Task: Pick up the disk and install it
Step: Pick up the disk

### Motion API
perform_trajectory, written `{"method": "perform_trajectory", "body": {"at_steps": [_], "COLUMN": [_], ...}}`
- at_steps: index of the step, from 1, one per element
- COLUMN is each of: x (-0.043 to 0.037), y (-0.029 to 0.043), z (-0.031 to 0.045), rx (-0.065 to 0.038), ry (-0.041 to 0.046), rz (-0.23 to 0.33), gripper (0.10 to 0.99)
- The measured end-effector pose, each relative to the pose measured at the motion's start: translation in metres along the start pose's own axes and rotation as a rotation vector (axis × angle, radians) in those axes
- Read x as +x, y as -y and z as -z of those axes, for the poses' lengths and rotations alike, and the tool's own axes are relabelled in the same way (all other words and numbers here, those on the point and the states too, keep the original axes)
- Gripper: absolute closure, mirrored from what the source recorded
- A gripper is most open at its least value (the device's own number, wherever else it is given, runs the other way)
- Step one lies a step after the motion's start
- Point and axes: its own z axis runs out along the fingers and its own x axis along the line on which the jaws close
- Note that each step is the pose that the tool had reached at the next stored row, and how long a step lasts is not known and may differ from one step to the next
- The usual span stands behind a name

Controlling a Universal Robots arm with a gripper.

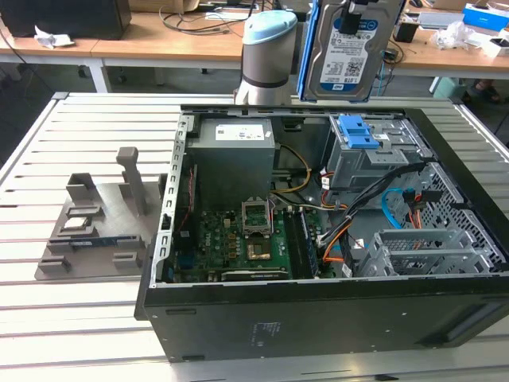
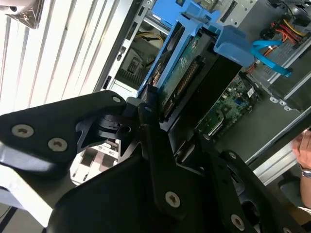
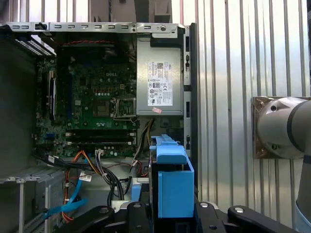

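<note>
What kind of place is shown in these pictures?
Probably a robotics lab or test workshop: an open computer case lies on a slatted metal table, a robot arm holds the disk above it, and cluttered wooden desks stand behind.

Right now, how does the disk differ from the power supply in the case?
The disk hangs upright above the case, clamped in the gripper; the power supply sits mounted inside it. The disk is a thin slab with blue side rails; the power supply is a bulkier plain grey box. The disk's label is blue and white; the power supply's is white. Both are labelled metal units.
</note>
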Motion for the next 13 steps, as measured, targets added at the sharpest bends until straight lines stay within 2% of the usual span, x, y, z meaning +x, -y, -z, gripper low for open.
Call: {"method": "perform_trajectory", "body": {"at_steps": [1, 4, 7, 13], "x": [0.0084, 0.0172, 0.0294, 0.0413], "y": [0.0001, 0.0002, 0.0003, 0.0005], "z": [0.0000, 0.0000, -0.0002, -0.0005], "rx": [0.000, 0.000, 0.000, 0.000], "ry": [0.0000, -0.0019, -0.0047, -0.0059], "rz": [0.000, 0.000, 0.000, 0.000], "gripper": [0.725, 0.725, 0.725, 0.725]}}
